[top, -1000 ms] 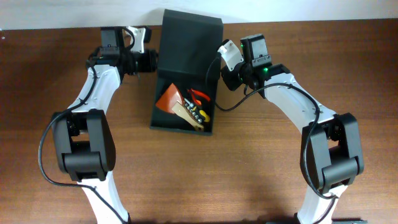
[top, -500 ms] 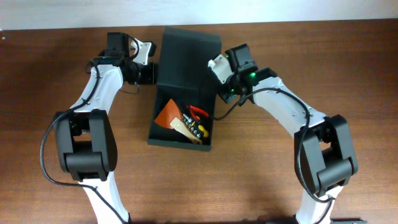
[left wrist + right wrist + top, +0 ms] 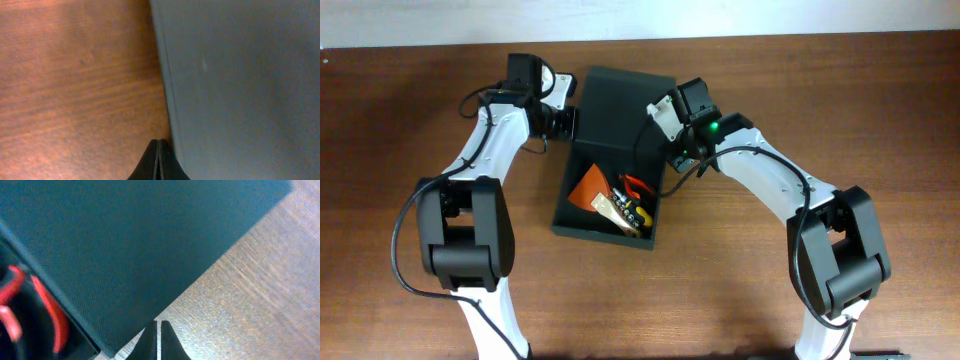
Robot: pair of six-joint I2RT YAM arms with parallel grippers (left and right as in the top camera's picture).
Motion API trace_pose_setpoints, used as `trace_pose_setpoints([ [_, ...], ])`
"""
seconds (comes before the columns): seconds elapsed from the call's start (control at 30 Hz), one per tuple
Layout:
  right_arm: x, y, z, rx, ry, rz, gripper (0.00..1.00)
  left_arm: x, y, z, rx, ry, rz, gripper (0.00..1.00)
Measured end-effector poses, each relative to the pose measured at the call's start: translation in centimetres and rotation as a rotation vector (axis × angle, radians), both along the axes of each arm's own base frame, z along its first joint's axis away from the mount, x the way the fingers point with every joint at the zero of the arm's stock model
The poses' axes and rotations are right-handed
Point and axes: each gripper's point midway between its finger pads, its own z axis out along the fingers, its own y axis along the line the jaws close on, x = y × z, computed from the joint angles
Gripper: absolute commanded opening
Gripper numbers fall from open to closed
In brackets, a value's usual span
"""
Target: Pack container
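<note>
The dark green container [image 3: 563, 222] sits at the table's middle back, its flap lid [image 3: 620, 105] raised and leaning back from the open body. Inside lie an orange-brown tool [image 3: 592, 182], red-handled pliers [image 3: 638, 183] and a black and yellow tool [image 3: 638, 211]. My left gripper [image 3: 570, 115] is shut, its tips at the lid's left edge; the left wrist view shows the tips [image 3: 158, 150] beside the lid [image 3: 240, 85]. My right gripper [image 3: 658, 125] is shut, at the lid's right edge; the right wrist view shows its tips [image 3: 159, 330] beside the lid [image 3: 125, 245], with the pliers [image 3: 47, 310] at lower left.
The wooden table [image 3: 752, 260] extends around the container on all sides. A white wall strip [image 3: 420, 20] runs along the table's far edge. Both arm bases stand at the near edge.
Both grippers have moved inward and toward the front, pressing the lid's edges. The lid has tipped further back from the box, and the box has slid a little to the front left.
</note>
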Motion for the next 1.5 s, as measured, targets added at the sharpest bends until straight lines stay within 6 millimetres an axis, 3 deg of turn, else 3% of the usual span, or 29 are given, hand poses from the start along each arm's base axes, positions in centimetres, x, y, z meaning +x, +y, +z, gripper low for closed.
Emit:
trace_pose_setpoints([
  [0.43, 2.0, -3.6, 0.0, 0.166, 0.072, -0.236, 0.04, 0.8, -1.9, -0.5, 0.056, -0.033, 0.020, 0.02],
  [0.67, 2.3, -5.4, -2.7, 0.178, 0.142, -0.349, 0.04, 1.8, 0.5, -3.2, 0.171, -0.025, 0.121, 0.02],
  [0.87, 2.4, -7.0, -5.8, 0.200, 0.222, -0.487, 0.04, 3.5, 1.2, -2.6, 0.195, -0.099, 0.171, 0.02],
  [0.97, 2.5, -6.9, -7.0, 0.229, 0.251, -0.516, 0.04, 4.0, 1.0, -2.9, 0.179, -0.108, 0.185, 0.02],
  [1.1, 3.3, -6.0, -7.0, 0.299, 0.255, -0.525, 0.04, 4.0, -0.1, -5.1, 0.119, -0.064, 0.187, 0.02],
  [1.5, 5.4, -3.9, -6.7, 0.450, 0.232, -0.486, 0.04, 4.6, -3.3, -5.3, -0.111, -0.041, 0.151, 0.02],
])
